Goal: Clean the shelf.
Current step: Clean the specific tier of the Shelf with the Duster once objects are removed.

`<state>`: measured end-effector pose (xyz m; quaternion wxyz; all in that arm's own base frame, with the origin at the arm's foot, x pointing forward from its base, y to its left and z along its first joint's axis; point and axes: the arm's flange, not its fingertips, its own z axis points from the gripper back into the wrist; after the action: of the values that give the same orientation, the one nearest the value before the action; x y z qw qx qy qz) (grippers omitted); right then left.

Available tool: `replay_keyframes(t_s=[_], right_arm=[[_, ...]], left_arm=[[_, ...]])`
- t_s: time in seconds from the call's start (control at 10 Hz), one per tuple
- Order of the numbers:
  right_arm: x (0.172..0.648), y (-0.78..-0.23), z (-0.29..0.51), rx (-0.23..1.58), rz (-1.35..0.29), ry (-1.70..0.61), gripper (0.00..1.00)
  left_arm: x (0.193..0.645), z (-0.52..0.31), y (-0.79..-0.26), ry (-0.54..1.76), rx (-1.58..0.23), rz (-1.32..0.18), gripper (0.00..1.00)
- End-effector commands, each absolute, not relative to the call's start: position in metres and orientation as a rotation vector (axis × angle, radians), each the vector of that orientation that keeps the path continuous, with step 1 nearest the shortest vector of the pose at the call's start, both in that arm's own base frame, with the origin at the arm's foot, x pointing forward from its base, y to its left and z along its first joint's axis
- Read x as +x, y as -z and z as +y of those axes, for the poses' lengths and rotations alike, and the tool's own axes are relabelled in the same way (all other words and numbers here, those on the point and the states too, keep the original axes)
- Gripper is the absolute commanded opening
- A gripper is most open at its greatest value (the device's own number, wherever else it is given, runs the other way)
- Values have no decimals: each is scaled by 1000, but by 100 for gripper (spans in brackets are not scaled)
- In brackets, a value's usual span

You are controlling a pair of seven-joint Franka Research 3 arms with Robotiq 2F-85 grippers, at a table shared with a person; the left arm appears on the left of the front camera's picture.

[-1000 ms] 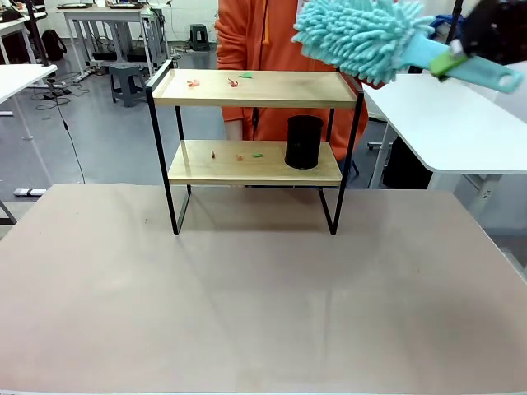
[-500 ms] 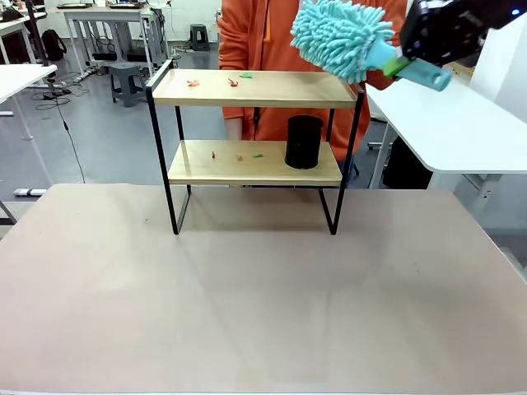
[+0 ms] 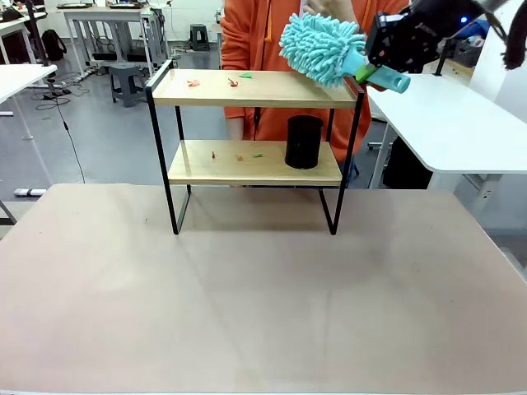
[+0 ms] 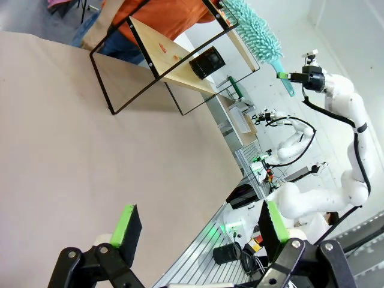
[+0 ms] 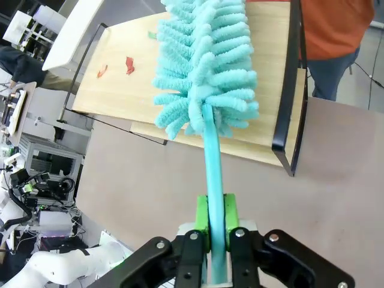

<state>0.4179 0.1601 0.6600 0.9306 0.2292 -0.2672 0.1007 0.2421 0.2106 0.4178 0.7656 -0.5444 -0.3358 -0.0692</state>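
Turquoise duster (image 3: 323, 48), light-wood shelf (image 3: 272, 92) with black frame, black cup (image 3: 304, 141), orange jacket (image 3: 255, 37), beige table (image 3: 247, 296)

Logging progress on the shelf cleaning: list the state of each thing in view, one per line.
shelf: upright on the table, not yet clean.
scraps: red and green bits lying on both boards.
black cup: upright on the lower board, right side.
duster: held by its handle, head over the top board's right end.
right gripper: shut on the duster.
left gripper: open, empty, above the table.
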Motion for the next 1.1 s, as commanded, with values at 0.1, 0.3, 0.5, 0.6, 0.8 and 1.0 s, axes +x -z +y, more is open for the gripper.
replay_keyframes(t_s=[0.1, 0.3, 0.5, 0.6, 0.8, 1.0], right_arm=[[435, -665, 183, 462, -513, -221, 13], [446, -662, 196, 476, -487, -241, 13], [450, -658, 218, 489, -431, -305, 13], [451, -655, 231, 518, -374, -371, 13], [447, -652, 242, 548, -239, -484, 13], [442, -651, 239, 582, -165, -577, 13]], left_arm=[[242, 209, -419, 169, -1189, -756, 100], [242, 209, -419, 169, -1189, -756, 100], [242, 209, -419, 169, -1189, -756, 100], [242, 209, -419, 169, -1189, -756, 100], [242, 209, -419, 169, -1189, -756, 100], [242, 209, -419, 169, -1189, -756, 100]])
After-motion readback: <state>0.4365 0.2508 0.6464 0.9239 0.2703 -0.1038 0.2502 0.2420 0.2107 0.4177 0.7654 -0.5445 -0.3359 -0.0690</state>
